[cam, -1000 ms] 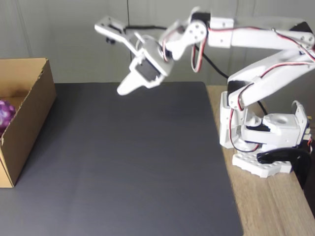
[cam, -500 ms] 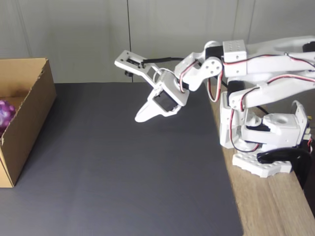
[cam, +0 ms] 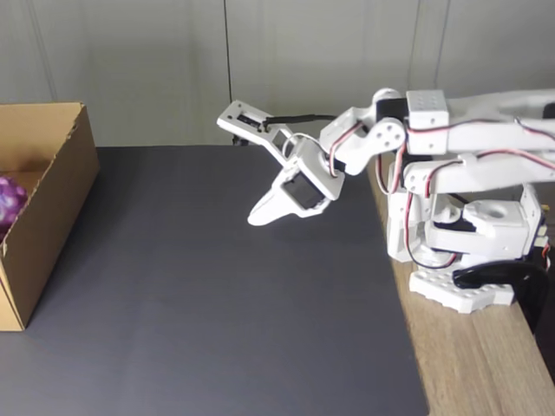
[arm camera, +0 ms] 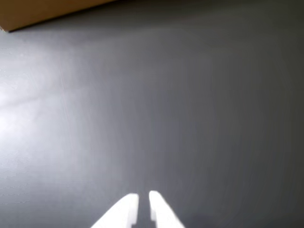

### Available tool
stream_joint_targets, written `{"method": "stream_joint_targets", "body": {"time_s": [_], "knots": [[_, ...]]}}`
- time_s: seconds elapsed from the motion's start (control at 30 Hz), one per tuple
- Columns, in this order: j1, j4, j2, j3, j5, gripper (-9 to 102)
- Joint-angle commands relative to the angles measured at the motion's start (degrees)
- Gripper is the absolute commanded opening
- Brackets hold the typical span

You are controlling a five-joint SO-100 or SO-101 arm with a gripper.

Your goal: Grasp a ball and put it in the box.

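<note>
Fixed view – ball (cam: 10, 201) mottled purple-pink, inside box (cam: 54, 195).

A dark mat (cam: 217, 295) over the wooden table (cam: 486, 364) bears the box (cam: 48, 217).

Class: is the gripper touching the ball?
Apart. The fixed view shows the gripper over the mat, far from the ball inside the box.

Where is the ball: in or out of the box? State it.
In. The ball sits behind the box wall in the fixed view.
</note>
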Motion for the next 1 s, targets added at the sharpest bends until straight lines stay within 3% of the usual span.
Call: {"method": "stream_joint_targets", "body": {"time_s": [0.0, 0.3, 0.57, 0.97], "knots": [[-0.1, 4.7, 4.4, 0.1, -0.2, 3], [-0.1, 8.5, 3.7, 0.2, -0.4, 1], [-1.8, 19.2, 6.2, 0.2, -1.3, 0], [-2.2, 28.0, 6.4, 0.2, -0.9, 0]]}}
